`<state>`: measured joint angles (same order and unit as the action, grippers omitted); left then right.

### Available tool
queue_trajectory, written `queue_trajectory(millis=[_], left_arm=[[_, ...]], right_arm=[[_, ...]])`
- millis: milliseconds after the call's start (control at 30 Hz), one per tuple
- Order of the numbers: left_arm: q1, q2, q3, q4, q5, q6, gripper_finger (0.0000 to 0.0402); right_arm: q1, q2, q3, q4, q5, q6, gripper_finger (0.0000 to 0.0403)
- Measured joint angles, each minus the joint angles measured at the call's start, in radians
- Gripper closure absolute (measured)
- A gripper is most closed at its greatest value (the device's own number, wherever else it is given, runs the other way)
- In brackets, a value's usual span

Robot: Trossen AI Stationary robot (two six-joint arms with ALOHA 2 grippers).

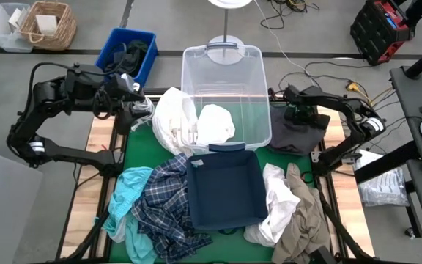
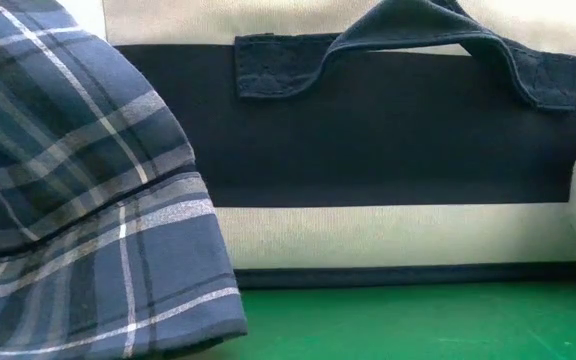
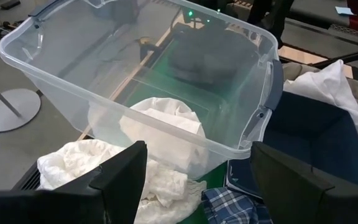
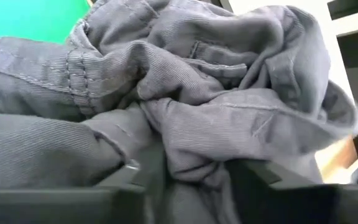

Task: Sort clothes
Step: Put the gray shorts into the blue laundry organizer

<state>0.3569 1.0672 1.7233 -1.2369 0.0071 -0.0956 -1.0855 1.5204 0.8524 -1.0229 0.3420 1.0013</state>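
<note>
1. Presently, the right hand [image 1: 300, 116] was pinching a dark grey garment [image 4: 185, 106], which bunched directly against its fingers at the tabletop's [image 1: 138, 150] right edge.
2. The left hand [image 3: 197, 177] stood spread and empty; a white garment [image 3: 98, 171] lay just ahead of it, against the clear bin [image 3: 260, 118].
3. Plaid garment [image 1: 163, 198] and teal garment [image 1: 127, 187] lay well apart from both hands, beside the navy box [image 1: 224, 187].

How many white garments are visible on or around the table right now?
3: one white garment draped left of the clear bin, one white garment inside it, one white garment right of the navy fabric box. Others may be hidden under piles.
</note>
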Motion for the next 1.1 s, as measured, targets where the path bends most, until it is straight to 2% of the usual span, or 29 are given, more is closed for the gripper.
queue_trajectory(millis=[133,300,433,700,933,1100], left_arm=[[0.0,0.006,0.0,0.008,0.0,0.0,0.0139],[0.0,0.008,0.0,0.015,0.0,-0.006,0.0139],[0.0,0.009,0.0,0.023,0.0,-0.024,0.0139],[0.0,0.012,0.0,0.055,0.0,-0.026,0.0139],[0.0,0.011,0.0,0.119,0.0,-0.026,0.0139],[0.0,0.016,0.0,0.137,0.0,-0.023,0.0139]], right_arm=[[-0.019,0.001,-0.002,0.025,-0.006,-0.075,0.0372],[-0.017,-0.009,-0.006,0.031,0.003,-0.044,0.0383],[0.003,-0.089,-0.011,0.032,0.035,-0.007,0.0384],[0.033,-0.412,-0.011,0.034,0.085,0.059,0.0387],[0.073,-0.701,-0.01,0.037,0.182,0.107,0.0388],[0.096,-0.865,-0.008,0.105,0.227,0.048,0.0388]])
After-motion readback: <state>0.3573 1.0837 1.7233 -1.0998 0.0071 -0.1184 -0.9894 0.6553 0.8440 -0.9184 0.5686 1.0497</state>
